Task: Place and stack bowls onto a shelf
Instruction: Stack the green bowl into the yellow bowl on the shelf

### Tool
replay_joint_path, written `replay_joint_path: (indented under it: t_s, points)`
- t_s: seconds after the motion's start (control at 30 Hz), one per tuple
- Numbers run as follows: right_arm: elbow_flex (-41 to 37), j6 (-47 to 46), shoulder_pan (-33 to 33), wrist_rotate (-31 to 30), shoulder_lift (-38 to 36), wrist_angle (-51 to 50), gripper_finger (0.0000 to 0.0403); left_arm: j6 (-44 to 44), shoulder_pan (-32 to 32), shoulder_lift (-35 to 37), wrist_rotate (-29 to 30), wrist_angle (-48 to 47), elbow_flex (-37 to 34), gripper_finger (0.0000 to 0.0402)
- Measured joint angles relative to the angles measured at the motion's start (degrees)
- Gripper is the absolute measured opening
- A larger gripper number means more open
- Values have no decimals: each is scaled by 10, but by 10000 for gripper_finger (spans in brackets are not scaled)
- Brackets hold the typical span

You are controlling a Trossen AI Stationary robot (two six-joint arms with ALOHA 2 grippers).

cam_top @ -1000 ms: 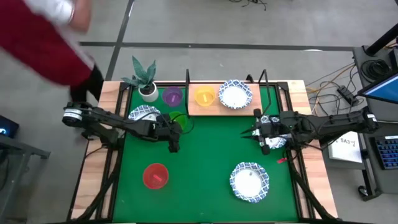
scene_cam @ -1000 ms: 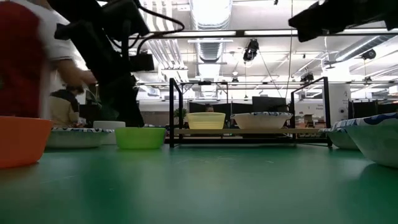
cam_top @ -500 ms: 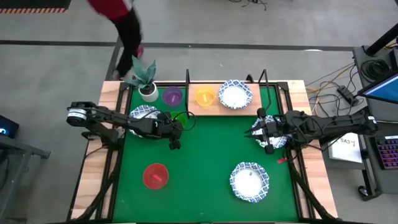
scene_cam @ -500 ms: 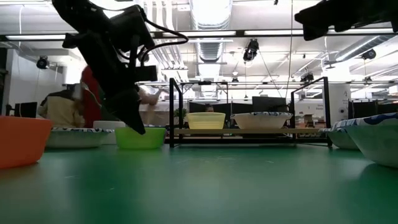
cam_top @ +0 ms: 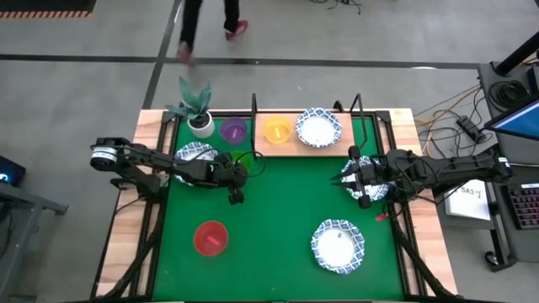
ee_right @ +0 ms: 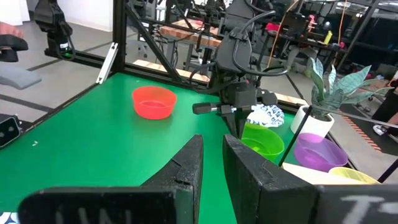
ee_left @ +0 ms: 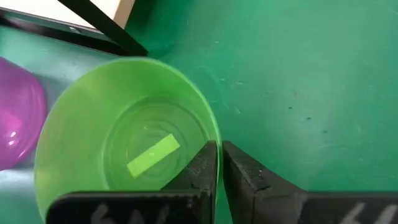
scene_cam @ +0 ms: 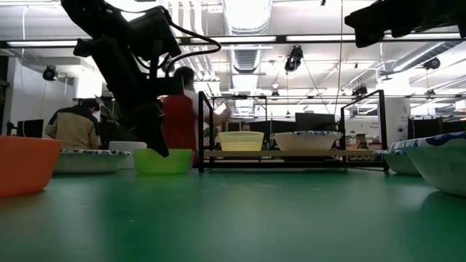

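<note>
A green bowl [ee_left: 124, 137] stands upright on the green mat, left of the shelf [cam_top: 299, 145]. My left gripper [ee_left: 217, 155] is shut on it and covers most of it in the high view [cam_top: 239, 172]. The wooden shelf carries a yellow bowl [cam_top: 278, 130] and a white blue-rimmed bowl [cam_top: 318, 128]. A purple bowl [cam_top: 233, 130] rests on the mat beside the shelf. My right gripper [ee_right: 211, 155] hangs raised above the table's right side [cam_top: 354, 181], its fingers a narrow gap apart with nothing between them. My left gripper pinches the green bowl's rim [ee_left: 208, 134] on the side toward the table's near edge, one finger inside the bowl and one outside. The fingers [scene_cam: 159, 145] come from above, slanting down. The bowl stands upright with its base on the mat.
A red bowl [cam_top: 210, 238] and a white patterned bowl [cam_top: 338, 246] sit toward the near edge. Two more patterned bowls lie under my left arm [cam_top: 195, 154] and below my right gripper [cam_top: 373, 189]. A potted plant [cam_top: 198, 114] stands at the far left. A person walks beyond the table.
My left gripper has come down to the green bowl and shut on its rim; the bowl has stayed in place. The person who reached over the table's far left corner has walked away from it.
</note>
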State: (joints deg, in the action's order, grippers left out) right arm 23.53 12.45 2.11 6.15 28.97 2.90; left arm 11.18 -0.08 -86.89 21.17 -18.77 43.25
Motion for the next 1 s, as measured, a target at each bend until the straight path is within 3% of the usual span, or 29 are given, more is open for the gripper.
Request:
replay_joint_path:
  t_s: [0.2, 0.47, 0.7, 1.0]
  points:
    - [0, -1, 0, -1, 0, 0, 52, 0, -16, 0, -23, -85, 63, 1]
    - [0, -1, 0, -1, 0, 0, 52, -76, -56, 0, -45, -181, 223, 0]
    - [0, 0, 0, 0, 0, 0, 52, -222, -55, 0, -55, -178, 342, 0]
    - [0, 0, 0, 0, 0, 0, 52, -344, 34, -1, -53, -88, 352, 0]
